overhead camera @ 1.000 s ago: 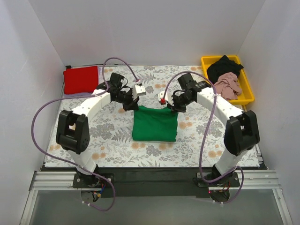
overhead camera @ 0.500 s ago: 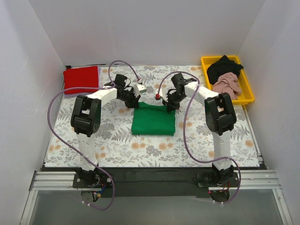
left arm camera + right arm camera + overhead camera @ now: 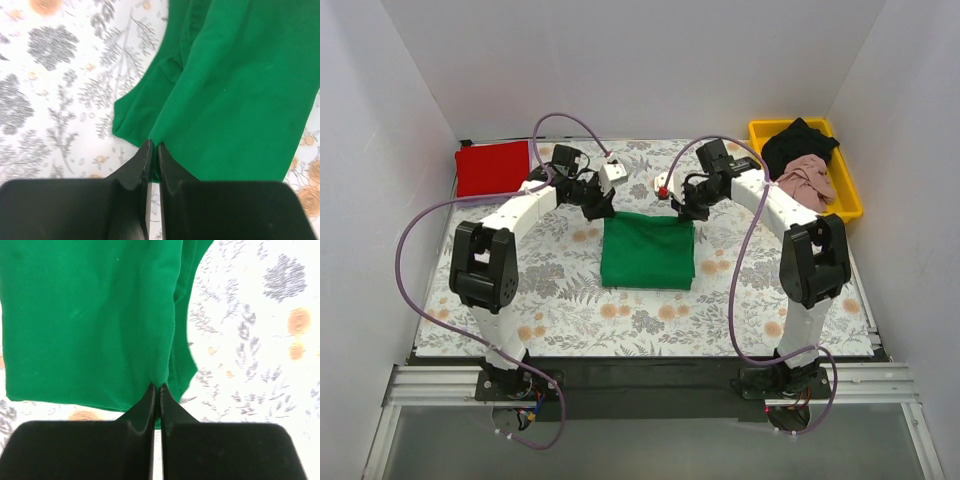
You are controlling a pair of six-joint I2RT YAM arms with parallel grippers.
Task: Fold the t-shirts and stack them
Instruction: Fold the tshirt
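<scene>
Plain white walls [image 3: 620,70] on three sides of a grey-and-orange floral cloth [image 3: 570,300], in soft even light.

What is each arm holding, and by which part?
The green t-shirt: jaws of the left gripper pinch its far left corner, those of the right gripper its far right corner.

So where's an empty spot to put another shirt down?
Bare: the near strip of flowery cloth between the green t-shirt and the arm bases. Crowded: the shirt's far edge, where the left gripper and right gripper pinch it, and the full yellow tray.
</scene>
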